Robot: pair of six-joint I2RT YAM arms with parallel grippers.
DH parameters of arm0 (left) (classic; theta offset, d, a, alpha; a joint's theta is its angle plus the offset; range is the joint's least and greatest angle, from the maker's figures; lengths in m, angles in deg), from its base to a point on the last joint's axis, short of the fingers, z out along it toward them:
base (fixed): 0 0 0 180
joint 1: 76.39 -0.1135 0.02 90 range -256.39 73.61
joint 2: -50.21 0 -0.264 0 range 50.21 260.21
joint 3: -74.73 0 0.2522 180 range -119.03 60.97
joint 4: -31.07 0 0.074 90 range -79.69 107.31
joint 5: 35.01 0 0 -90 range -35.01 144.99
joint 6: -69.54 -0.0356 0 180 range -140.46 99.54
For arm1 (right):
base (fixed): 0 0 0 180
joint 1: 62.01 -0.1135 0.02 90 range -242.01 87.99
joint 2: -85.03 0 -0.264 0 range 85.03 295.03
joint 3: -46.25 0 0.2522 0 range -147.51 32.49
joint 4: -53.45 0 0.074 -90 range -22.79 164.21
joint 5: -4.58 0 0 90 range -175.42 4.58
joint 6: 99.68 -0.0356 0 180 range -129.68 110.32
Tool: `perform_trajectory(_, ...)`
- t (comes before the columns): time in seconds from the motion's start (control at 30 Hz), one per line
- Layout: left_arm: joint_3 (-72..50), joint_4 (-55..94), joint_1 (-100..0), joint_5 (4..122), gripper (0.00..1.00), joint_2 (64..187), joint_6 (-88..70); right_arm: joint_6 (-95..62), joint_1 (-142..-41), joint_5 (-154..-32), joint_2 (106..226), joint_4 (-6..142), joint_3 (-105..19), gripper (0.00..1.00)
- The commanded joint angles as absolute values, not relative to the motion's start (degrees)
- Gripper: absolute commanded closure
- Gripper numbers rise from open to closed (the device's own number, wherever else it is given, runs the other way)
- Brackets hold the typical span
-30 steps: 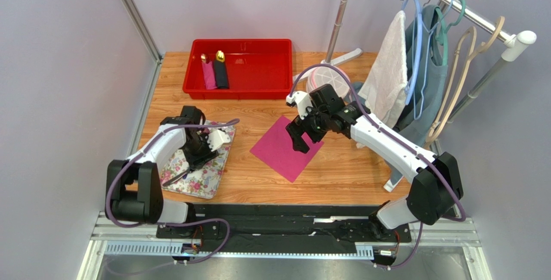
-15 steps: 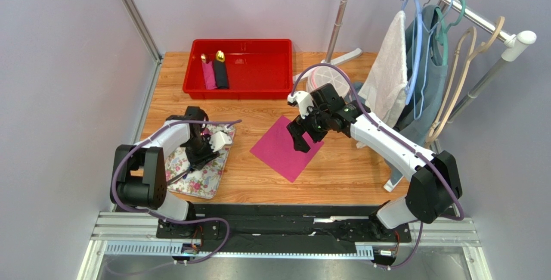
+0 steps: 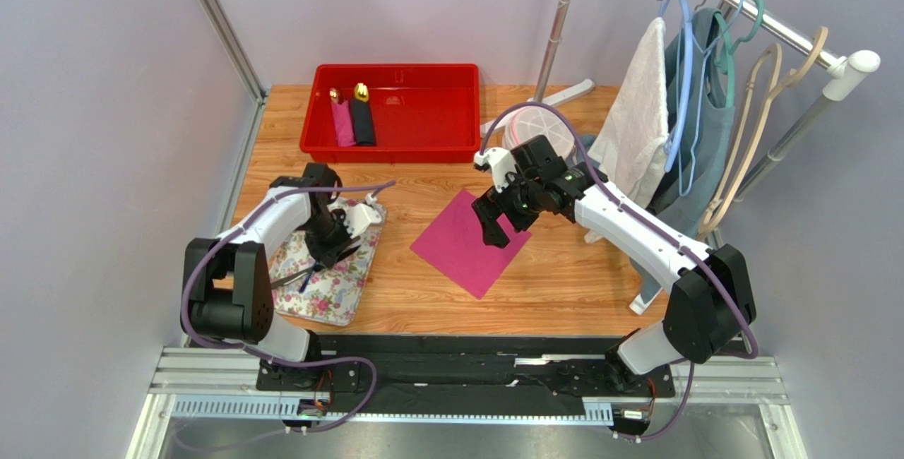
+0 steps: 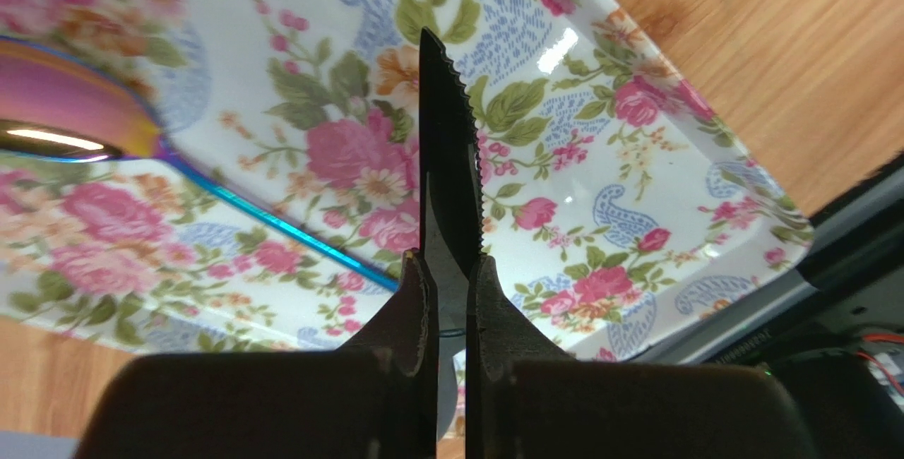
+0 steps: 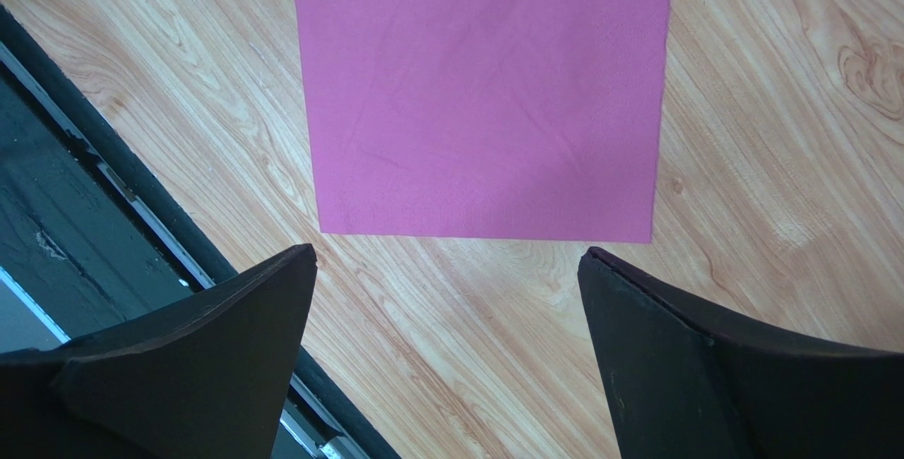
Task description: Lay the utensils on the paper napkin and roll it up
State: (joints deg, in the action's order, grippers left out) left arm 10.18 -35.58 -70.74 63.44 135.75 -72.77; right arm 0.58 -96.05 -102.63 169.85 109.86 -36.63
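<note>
The magenta paper napkin [image 3: 467,242] lies flat on the wooden table; it also shows in the right wrist view [image 5: 483,88]. My right gripper [image 3: 494,230] hovers open and empty over the napkin's right edge; in its own view [image 5: 446,258] the wide-spread fingers frame the napkin's near edge. My left gripper [image 3: 327,245] is over the white floral-print mat [image 3: 340,290] and is shut on a serrated knife blade [image 4: 446,162], held edge-on between the fingers [image 4: 414,311]. A purple-tinted spoon head [image 4: 64,109] with a blue-shining stem lies on the mat beside it.
A red bin [image 3: 424,147] at the back holds a pink roll [image 3: 342,120] and a black roll [image 3: 363,118] with gold-headed cutlery. A clothes rack [image 3: 743,14] with hangers and a towel stands at the right. A round white object [image 3: 531,125] sits behind the right arm.
My left wrist has turned and shifted slightly toward the back over the mat, with the knife in its jaws. The right arm has hardly moved.
</note>
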Motion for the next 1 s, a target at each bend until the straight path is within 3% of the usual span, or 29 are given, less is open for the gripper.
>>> perform_trajectory(0.0, -0.8, -44.8, -70.3, 70.0, 1.0, 133.0, -67.7, -0.6, -95.3, -104.1, 170.6, 109.2, -39.6, 0.0)
perform_trajectory(0.2, -17.9, -55.4, -70.4, 84.2, 1.0, 134.1, -61.3, -2.6, -92.7, -109.5, 168.9, 107.1, -40.1, 0.0)
perform_trajectory(0.33, -29.5, -58.5, -70.4, 98.5, 1.0, 134.7, -55.0, -5.9, -88.9, -121.9, 164.8, 99.3, -39.3, 0.0)
perform_trajectory(0.53, -34.4, -43.8, -70.5, 117.7, 1.0, 129.0, -35.3, -16.7, -85.9, -135.3, 165.8, 88.9, -43.7, 0.0)
perform_trajectory(0.63, -28.4, -24.9, -70.9, 124.7, 1.0, 123.7, -17.8, -27.0, -85.9, -142.7, 167.9, 81.9, -47.6, 0.0)
perform_trajectory(0.77, -15.4, 28.7, -73.1, 129.5, 1.0, 118.5, 26.5, -40.1, -86.3, -150.4, 170.0, 71.6, -52.3, 0.0)
perform_trajectory(0.83, -10.3, 49.3, -73.5, 127.8, 1.0, 118.1, 37.8, -48.4, -86.7, -151.1, 170.6, 62.3, -52.6, 0.0)
perform_trajectory(0.97, -7.9, 68.6, -73.6, 123.0, 1.0, 119.7, 58.8, -66.4, -87.8, -151.2, 173.9, 42.5, -52.5, 0.01)
